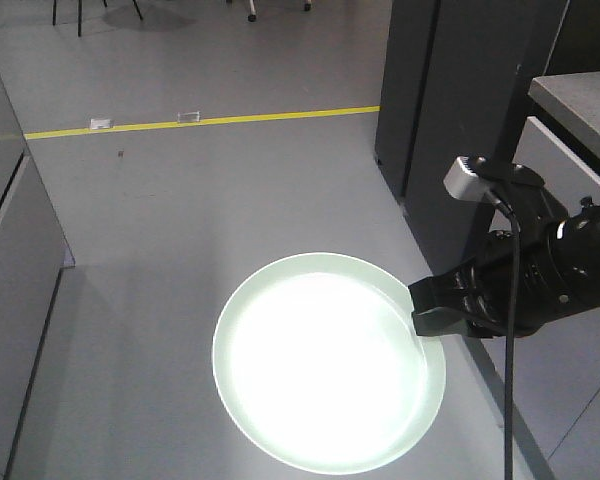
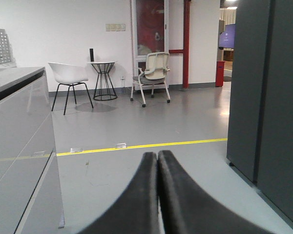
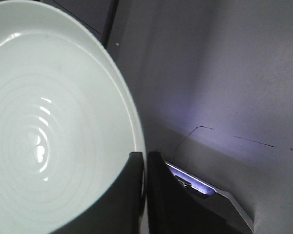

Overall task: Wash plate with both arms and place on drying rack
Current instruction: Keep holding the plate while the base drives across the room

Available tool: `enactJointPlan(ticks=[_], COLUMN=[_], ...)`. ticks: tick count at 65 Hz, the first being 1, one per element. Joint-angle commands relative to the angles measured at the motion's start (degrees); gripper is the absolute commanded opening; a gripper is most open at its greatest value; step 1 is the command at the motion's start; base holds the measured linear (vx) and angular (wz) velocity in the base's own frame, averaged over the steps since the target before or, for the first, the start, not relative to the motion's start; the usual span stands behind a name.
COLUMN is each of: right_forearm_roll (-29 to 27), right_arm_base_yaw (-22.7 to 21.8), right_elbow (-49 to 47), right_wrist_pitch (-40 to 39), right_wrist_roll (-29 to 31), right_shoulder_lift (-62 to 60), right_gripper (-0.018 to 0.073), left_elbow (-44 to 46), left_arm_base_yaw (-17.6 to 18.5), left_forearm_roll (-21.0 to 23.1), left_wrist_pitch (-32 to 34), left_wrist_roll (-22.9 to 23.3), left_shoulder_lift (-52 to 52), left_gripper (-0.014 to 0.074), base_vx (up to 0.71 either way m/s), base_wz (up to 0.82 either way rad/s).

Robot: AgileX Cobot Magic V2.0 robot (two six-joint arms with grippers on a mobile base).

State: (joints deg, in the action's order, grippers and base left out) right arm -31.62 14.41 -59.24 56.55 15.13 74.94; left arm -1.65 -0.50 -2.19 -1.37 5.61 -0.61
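My right arm's black blocky gripper [image 1: 427, 303] is pinched tight on the round pale mint-green plate [image 1: 328, 362]. In the right wrist view the two black fingers [image 3: 129, 195] stand almost together, with the thin rim of the plate squeezed between them. One finger lies on the inside of the plate and the other on its underside. The hold is on the plate's right edge as the front camera sees it.

The plate is not resting on anything. It hangs out over the smooth grey floor [image 1: 180, 230] with its shiny hollow face turned up to the front camera. Light glares so hard off the middle that I can only see a white blaze there.

Behind the gripper sits the small grey-silver wrist piece [image 1: 470, 178], and a thin black cable [image 1: 515, 340] hangs down past the arm.

My left arm's black gripper [image 2: 157, 161] is closed all the way. Its two fingers touch along a thin line and nothing is between them. It is far from the plate and looks out across the room.

On the floor runs a long yellow tape line [image 2: 136, 145]. A tall dark grey cabinet [image 2: 268, 87] stands on the right. Far off I see a white shell chair [image 2: 68, 73], a little round wire-legged table [image 2: 102, 78] and a pale rolling office chair [image 2: 154, 73].
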Motion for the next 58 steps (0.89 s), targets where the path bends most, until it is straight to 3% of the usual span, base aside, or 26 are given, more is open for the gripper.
enactJointPlan(ticks=[1,58], right_forearm_roll=[-2.1,-2.1], right_arm_base_yaw=[0.0,0.0], right_elbow=[-1.5,-1.5], right_wrist_pitch=[-1.4,-1.4], right_wrist_roll=[0.6,0.6], right_shoulder_lift=[-1.7,-1.7], right_gripper=[-0.0001,-0.0001], left_elbow=[1.6,1.6], left_arm_base_yaw=[0.3,0.3], left_forearm_roll=[0.1,0.1], left_wrist_pitch=[4.1,4.1], left_wrist_roll=[0.4,0.4], left_shoulder_lift=[-0.9,-0.9], left_gripper=[-0.0006,-0.0006], base_vx=[0.11,0.08], base_wz=[-0.12,-0.14])
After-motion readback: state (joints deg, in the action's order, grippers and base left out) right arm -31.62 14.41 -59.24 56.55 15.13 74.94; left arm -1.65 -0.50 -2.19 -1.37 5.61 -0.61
